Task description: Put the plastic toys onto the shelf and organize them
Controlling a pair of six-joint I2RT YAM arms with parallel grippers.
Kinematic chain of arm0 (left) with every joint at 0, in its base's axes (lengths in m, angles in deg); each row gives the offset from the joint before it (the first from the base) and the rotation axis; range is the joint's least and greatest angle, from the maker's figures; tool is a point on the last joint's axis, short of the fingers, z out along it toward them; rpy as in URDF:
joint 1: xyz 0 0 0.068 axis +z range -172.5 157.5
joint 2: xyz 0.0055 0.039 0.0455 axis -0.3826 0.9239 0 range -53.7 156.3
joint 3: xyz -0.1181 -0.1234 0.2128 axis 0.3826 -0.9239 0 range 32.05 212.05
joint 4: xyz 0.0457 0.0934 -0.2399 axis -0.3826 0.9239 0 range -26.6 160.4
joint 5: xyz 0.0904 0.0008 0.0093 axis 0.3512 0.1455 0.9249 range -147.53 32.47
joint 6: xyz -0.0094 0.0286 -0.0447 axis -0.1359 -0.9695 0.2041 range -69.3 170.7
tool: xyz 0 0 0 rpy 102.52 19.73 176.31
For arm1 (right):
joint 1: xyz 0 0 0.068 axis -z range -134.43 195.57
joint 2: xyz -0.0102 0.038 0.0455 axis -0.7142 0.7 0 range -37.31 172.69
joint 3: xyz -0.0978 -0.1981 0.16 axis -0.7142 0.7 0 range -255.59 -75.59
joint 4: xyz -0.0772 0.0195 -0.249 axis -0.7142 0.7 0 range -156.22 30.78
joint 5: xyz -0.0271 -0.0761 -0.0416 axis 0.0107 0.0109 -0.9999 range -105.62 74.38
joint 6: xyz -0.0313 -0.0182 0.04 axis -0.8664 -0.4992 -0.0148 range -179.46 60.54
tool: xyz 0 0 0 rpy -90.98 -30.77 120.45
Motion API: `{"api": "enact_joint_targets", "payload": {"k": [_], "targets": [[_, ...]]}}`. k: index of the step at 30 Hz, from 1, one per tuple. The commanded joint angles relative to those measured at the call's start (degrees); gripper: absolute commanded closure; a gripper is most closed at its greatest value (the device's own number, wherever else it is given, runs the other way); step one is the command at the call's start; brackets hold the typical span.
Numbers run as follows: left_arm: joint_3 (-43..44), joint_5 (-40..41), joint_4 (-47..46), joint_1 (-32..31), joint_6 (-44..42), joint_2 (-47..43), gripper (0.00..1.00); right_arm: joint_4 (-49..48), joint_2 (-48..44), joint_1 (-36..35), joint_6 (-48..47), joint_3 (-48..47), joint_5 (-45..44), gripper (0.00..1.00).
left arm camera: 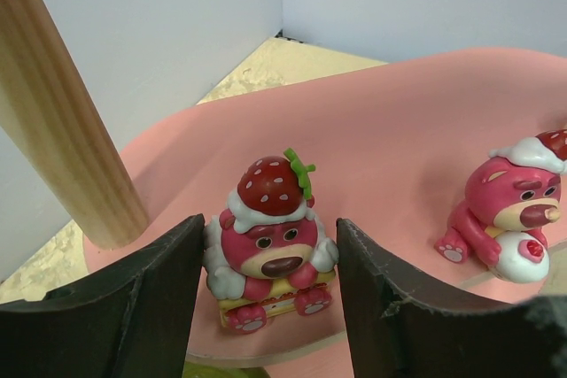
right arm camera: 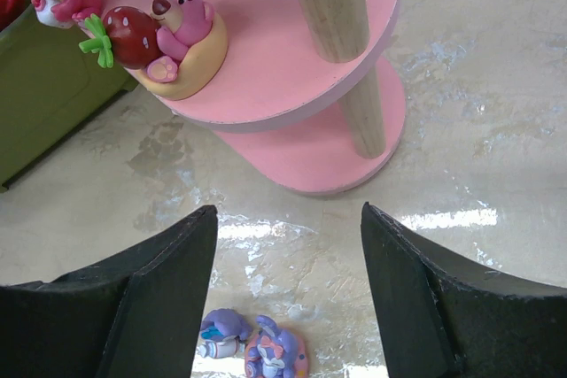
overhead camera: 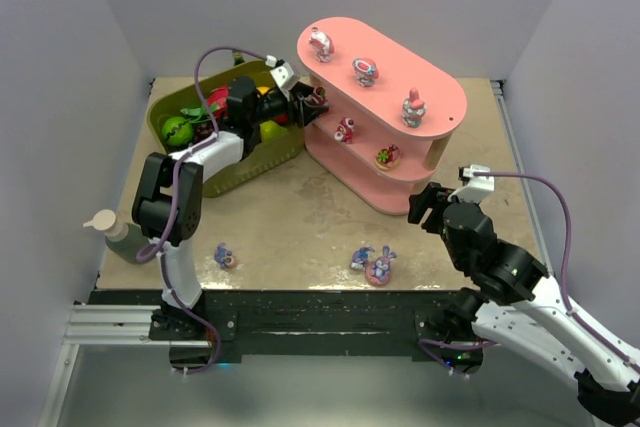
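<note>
Over the surface (overhead camera: 300,217), the left gripper (left arm camera: 268,227) is clasping a strawberry bear (left arm camera: 266,254) on the shelf (left arm camera: 399,139); loosening slowly keeps it upright. The right gripper (right arm camera: 288,212) is gaping, empty.

Bright, even overhead light, with white glare on the tabletop (right arm camera: 443,219).

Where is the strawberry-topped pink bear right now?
Left wrist view: the strawberry-topped bear stands on the shelf, between the fingers of the left gripper, right of a wooden upright.
</note>
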Motion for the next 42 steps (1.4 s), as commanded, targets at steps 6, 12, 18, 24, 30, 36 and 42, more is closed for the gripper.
{"api": "enact_joint_targets", "payload": {"k": [6, 12, 18, 24, 30, 36, 42], "targets": [[0.49, -0.21, 0.96, 0.82, 1.02, 0.98, 0.21, -0.54, -0.12, 0.14, 0.57, 0.14, -1.10, 0.30], [0.04, 0.32, -0.45, 0.82, 1.11, 0.01, 0.08, -0.54, 0.23, 0.14, 0.40, 0.14, -0.66, 0.30], [-1.45, 1.81, -0.81, 0.91, 0.32, -2.80, 0.05, -0.45, 0.23, 0.14, 0.48, 0.05, -0.92, 0.30], [-5.49, 8.31, 1.48, 0.82, -0.38, -9.91, 0.02, 0.25, -0.30, 0.14, 0.05, -0.65, -0.84, 0.30], [-7.77, 8.67, 5.52, 0.82, 0.40, -16.50, 0.01, 1.04, -1.09, 0.14, 0.48, -1.09, 0.48, 0.30], [-12.60, 13.32, 12.02, 0.82, 5.23, -26.17, 0.01, 1.22, -2.67, 0.14, 1.01, -1.00, 2.15, 0.30], [-23.06, 25.68, 25.54, 0.73, 17.44, -42.42, 0.00, 0.34, -3.11, 0.14, 0.84, -0.39, 4.87, 0.30]]}}
